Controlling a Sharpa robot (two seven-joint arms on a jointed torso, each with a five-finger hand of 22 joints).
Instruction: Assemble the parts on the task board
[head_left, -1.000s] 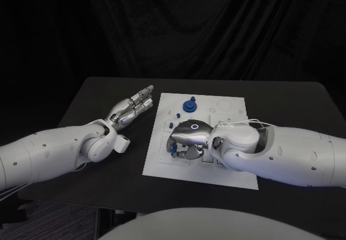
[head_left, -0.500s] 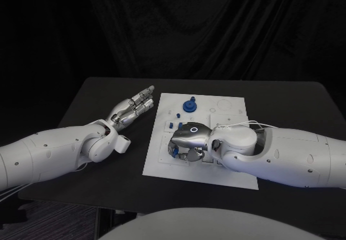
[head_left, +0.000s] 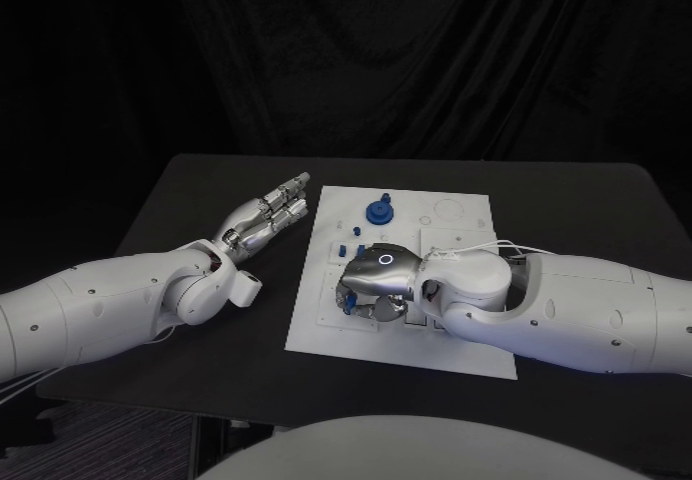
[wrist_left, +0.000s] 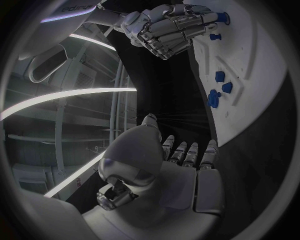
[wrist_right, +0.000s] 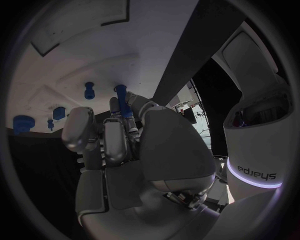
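**Board part-filled, 1 blue peg in the right hand**

While the assembly is plainly under way, it looks to me well short of finished. The black table (head_left: 577, 200) carries the white task board (head_left: 462, 215) in its middle, and the board's far half shows bare outlines and recesses, which I judge to be seats not yet filled. Near the board's far edge a round blue part (head_left: 379, 211) stands upright, apparently already seated. A few smaller blue parts (head_left: 353, 232) sit between it and the right hand, close to the board's left edge; whether they are seated or merely lying there I cannot tell.

The right hand (head_left: 378, 285) is down over the board's near half, fingers curled inward. Its wrist view shows a slim blue peg (wrist_right: 122, 100) pinched among the fingertips, with the tip towards the board surface; whether the tip touches the board is hidden. Placing this peg seems the step in hand, with more to follow.

The left hand (head_left: 270, 217) lies flat over the table just beside the board's left edge, fingers straight and holding nothing.

As for writing, the word "sharpa" reads upside down on the wrist band (wrist_right: 253, 172) above its lit ring. The left wrist view catches part of the same lettering, too cropped to read.
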